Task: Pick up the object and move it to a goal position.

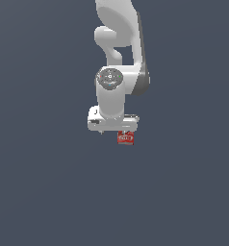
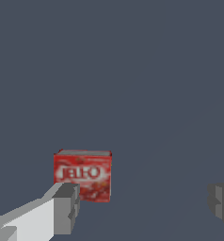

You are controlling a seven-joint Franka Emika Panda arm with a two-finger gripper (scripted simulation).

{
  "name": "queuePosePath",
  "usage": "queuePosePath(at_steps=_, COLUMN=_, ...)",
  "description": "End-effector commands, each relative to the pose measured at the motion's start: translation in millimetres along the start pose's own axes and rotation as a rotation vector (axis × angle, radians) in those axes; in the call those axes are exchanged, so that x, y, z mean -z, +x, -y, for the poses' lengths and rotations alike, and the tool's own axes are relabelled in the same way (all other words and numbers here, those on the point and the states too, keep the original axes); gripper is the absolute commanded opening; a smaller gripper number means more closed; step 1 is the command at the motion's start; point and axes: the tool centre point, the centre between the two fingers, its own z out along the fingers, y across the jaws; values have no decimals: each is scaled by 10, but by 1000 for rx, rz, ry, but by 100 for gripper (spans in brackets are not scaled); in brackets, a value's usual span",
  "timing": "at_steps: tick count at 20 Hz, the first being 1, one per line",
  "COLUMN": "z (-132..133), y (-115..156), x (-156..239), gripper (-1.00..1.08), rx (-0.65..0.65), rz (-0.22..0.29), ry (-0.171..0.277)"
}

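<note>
From the wrist view, the nearest things I see are the 2 fingers [image 2: 62,207] of the gripper [image 2: 144,203], spread wide apart with nothing between them: 1 grey pad sits in the foreground close to the box, the other only shows at the frame's edge. The gap is much wider than the object, which I judge is deliberate, leaving room to straddle it before closing.

Just past the nearer finger sits the object [image 2: 83,175], a small red box with white lettering on its face and a greyish upper edge. It lies flat on the plain dark floor [image 2: 132,70]. It is not centred in the opening; it lies close beside 1 finger, and I cannot tell whether that finger touches it (the pad overlaps its lower corner in this picture). By my reading, the hand needs to shift sideways so the box falls midway between the pads before I close.

Further out, in the exterior view, the white arm [image 1: 117,57] hangs straight down over the scene, wrist pointing at the floor, with the hand directly above the box [image 1: 125,138], which peeks out under it toward the exterior view's right. That posture suits a top-down grasp. No goal marker shows anywhere.
</note>
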Motion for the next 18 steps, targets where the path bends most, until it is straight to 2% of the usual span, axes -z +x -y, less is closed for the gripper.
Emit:
queuePosePath(at_steps=1, z=0, y=0, x=0, gripper=100, rx=0, rz=0, ry=0)
queuePosePath(at_steps=10, z=-195, y=-34, x=-37, gripper=100, rx=-21, rz=32, ry=-2)
queuePosePath(at_steps=18, z=-182, y=-37, x=-49, gripper=100, rx=1, rz=30, ry=-3)
